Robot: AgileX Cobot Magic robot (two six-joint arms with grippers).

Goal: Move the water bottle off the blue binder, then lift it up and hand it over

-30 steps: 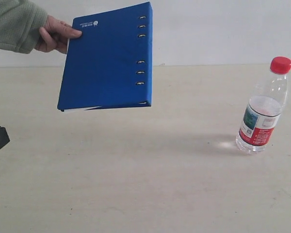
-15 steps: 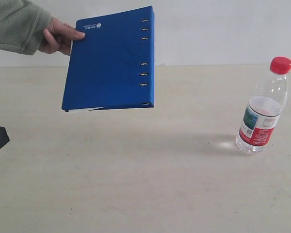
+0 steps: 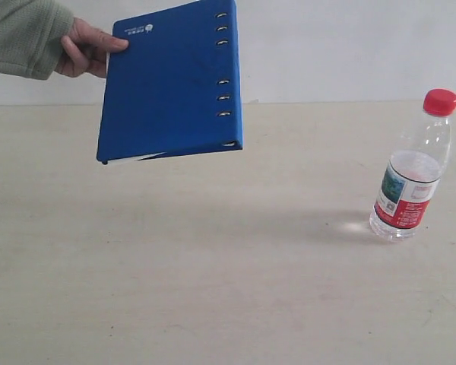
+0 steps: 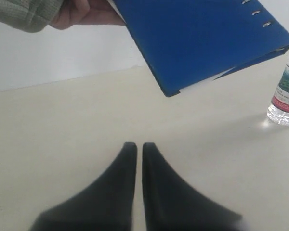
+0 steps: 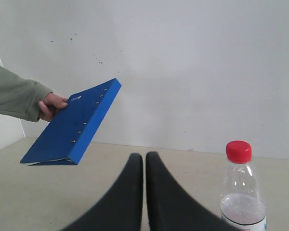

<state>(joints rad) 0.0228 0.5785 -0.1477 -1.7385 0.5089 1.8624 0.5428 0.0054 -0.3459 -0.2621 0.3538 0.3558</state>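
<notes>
While left fingers (image 4: 118,185) and right fingers (image 5: 127,195) meet empty, the blue binder's (image 3: 167,84) logo blurs.

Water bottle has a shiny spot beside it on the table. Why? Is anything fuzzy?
Exterior view: light through the water bottle likely makes a bright patch on the table by its base, inside a soft shadow. Left wrist view: the left gripper blurs near the picture's edge. Right wrist view: the right gripper looks soft-edged too.

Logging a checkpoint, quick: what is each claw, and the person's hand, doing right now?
Left claw: closed, empty.
Right claw: closed, empty.
Person's hand: holding the blue binder above the table.
</notes>
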